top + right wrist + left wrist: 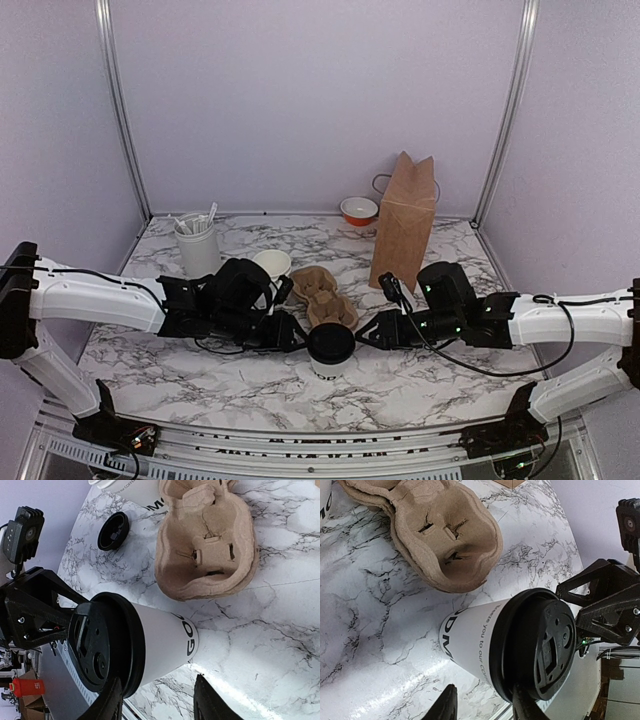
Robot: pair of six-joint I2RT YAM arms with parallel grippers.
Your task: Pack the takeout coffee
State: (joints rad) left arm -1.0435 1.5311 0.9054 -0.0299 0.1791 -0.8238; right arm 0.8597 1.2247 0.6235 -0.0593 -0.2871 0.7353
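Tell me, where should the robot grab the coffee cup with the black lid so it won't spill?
Probably the white paper wall of the coffee cup, just under the black lid. It stands upright and round, so a pinch from the side fits, and the wider lid rim should stop slipping. The cardboard carrier lies behind it, so come from the right, where the open right gripper is.

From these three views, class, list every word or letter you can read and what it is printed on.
"GO": large letters on the lidded cup, right wrist view.
"DM": large letters on the same cup, left wrist view.
"you to our CO": small print on that cup; the rest is unreadable.
Lidless cup: partial letters, cut off, "MO" readable.
Paper bag: no print visible.
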